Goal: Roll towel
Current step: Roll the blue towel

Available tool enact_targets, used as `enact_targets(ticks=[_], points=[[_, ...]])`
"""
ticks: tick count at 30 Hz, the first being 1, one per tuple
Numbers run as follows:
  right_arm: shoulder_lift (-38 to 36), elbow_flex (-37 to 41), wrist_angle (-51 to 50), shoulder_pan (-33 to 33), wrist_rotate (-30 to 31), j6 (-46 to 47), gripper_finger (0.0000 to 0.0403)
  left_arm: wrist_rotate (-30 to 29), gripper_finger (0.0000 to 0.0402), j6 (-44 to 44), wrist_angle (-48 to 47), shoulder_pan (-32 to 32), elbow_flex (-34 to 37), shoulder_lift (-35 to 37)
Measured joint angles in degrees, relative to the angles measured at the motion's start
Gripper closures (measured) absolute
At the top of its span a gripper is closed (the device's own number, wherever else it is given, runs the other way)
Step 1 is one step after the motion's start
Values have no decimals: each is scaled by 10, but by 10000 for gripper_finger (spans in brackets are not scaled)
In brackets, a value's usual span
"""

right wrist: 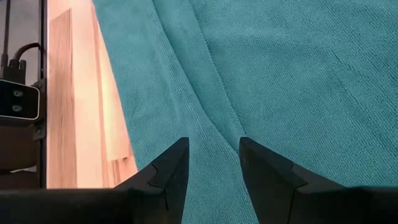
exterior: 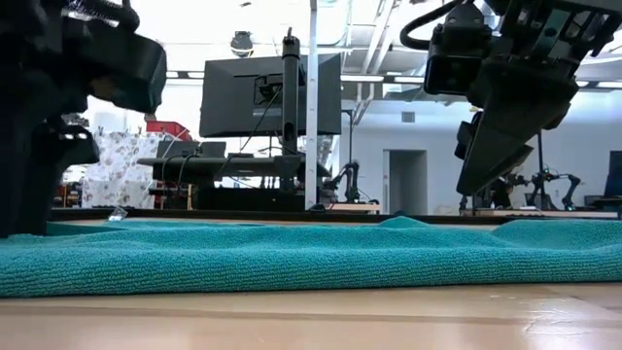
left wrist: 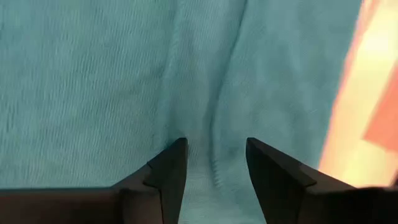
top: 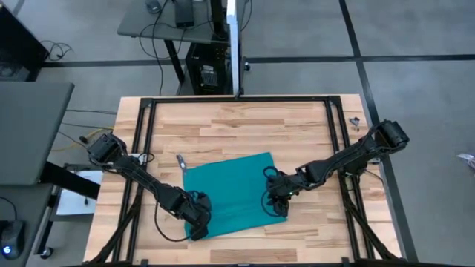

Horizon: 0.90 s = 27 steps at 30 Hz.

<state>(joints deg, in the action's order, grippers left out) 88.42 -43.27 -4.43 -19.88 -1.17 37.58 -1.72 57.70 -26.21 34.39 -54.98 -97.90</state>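
Note:
The teal towel [top: 230, 193] lies spread flat on the wooden table, with low ripples in the low view [exterior: 292, 258]. My left gripper [top: 199, 222] is down at the towel's near left corner. Its fingers stand open, one on either side of a soft ridge in the cloth [left wrist: 211, 106]. My right gripper [top: 276, 202] is open over the towel's right edge, near the near right corner. In the low view it hangs a little above the cloth [exterior: 471, 180]. A fold in the towel runs between its fingers. My left gripper points steeply down at the towel's near left corner [left wrist: 199, 155], its fingers apart over a ridge of the cloth. Whether the fingertips touch the towel, I cannot tell.
A black frame rail [top: 145, 133] runs along the table's left, far and right sides. A small grey object [top: 180, 160] lies just off the towel's far left corner, and another small piece [top: 355, 121] sits at the far right. Bare wood [top: 237, 126] lies beyond the towel.

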Motion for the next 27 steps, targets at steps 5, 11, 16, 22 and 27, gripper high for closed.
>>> enact_targets(ticks=[5, 11, 16, 22, 27], points=[[0, 0, -1, 0, 0, -2, 269, 9, 253, -1, 5, 3, -1, -6], [0, 0, -3, 0, 0, -2, 269, 11, 280, -4, 0, 3, -1, -4], [0, 0, -5, 0, 0, -1, 269, 17, 361, 2, -2, 3, 0, -4], [0, 0, -13, 0, 0, -1, 269, 35, 393, 0, -1, 3, 0, -4], [0, 0, -14, 0, 0, -1, 269, 42, 399, 0, -43, 3, -11, 17]])
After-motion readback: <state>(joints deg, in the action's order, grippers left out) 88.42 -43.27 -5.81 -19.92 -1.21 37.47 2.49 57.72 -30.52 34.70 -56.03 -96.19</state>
